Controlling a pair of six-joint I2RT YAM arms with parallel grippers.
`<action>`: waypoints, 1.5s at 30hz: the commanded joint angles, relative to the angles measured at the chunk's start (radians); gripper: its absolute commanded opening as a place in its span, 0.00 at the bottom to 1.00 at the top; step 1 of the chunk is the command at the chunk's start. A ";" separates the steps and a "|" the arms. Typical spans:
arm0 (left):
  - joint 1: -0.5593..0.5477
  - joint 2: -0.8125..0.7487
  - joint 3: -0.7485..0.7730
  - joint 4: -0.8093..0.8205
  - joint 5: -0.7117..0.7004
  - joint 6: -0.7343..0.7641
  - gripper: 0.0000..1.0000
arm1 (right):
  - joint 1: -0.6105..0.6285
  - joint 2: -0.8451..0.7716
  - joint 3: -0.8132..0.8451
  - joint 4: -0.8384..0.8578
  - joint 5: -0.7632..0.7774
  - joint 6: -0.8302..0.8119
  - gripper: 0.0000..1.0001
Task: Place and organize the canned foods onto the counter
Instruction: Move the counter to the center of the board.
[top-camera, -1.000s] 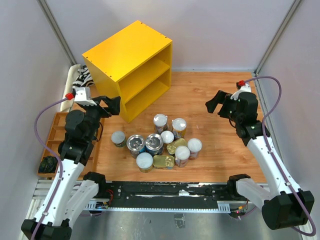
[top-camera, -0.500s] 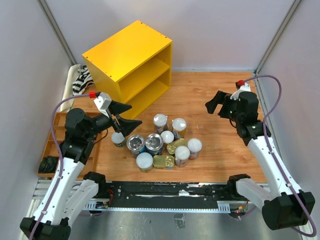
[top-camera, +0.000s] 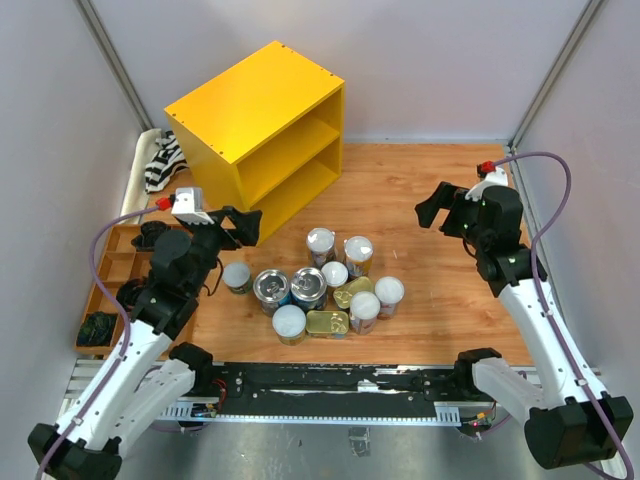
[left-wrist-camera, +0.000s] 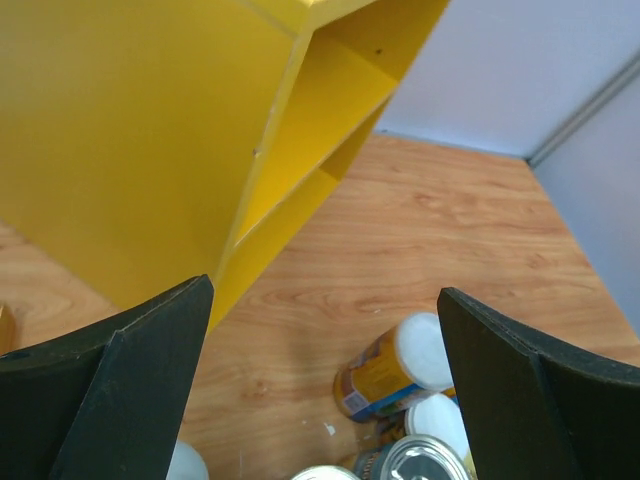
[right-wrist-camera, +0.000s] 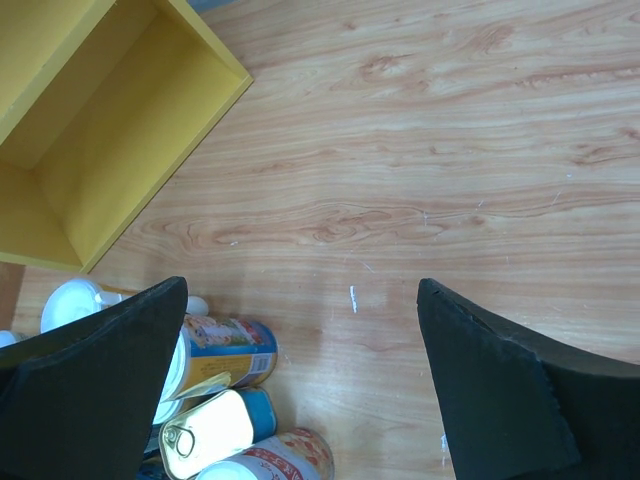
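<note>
Pale grey walls close in a wood-grain table (top-camera: 420, 190). At the upper left of the overhead view stands the yellow counter (top-camera: 255, 110), its two open shelves facing the lower right. None of the canned foods (top-camera: 320, 285) is on it yet. They sit bunched together on the table at the centre of the frame, just below and right of the counter's near corner. The task therefore looks to be at its very start, in the approach to a first pick.

The left gripper (top-camera: 243, 227) hovers left of centre, between the counter's corner and the cluster, its jaws spread wide and holding nothing. Its wrist view shows counter wall and bare wood between the fingers, with several cans low in the frame. A small white-lidded can (top-camera: 236, 276) at the cluster's left edge is nearest to it and stands slightly apart from the rest, so it seems the easiest first target.

The right gripper (top-camera: 430, 207) hangs at the right of the frame, well apart from the cans, equally wide open and empty.

Next, I judge, one arm must drop over a single can, straddle it without nudging its neighbours, close, and carry it to the counter.
</note>
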 joint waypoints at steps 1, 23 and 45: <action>-0.135 0.025 -0.018 0.119 -0.469 0.006 1.00 | 0.013 -0.029 -0.007 0.003 0.033 -0.032 0.98; -0.158 0.607 0.155 0.379 -1.032 0.086 0.99 | 0.060 -0.042 -0.006 -0.012 0.104 -0.069 0.98; -0.123 0.894 0.299 0.526 -0.922 0.152 0.55 | 0.061 -0.068 -0.019 -0.033 0.154 -0.067 0.98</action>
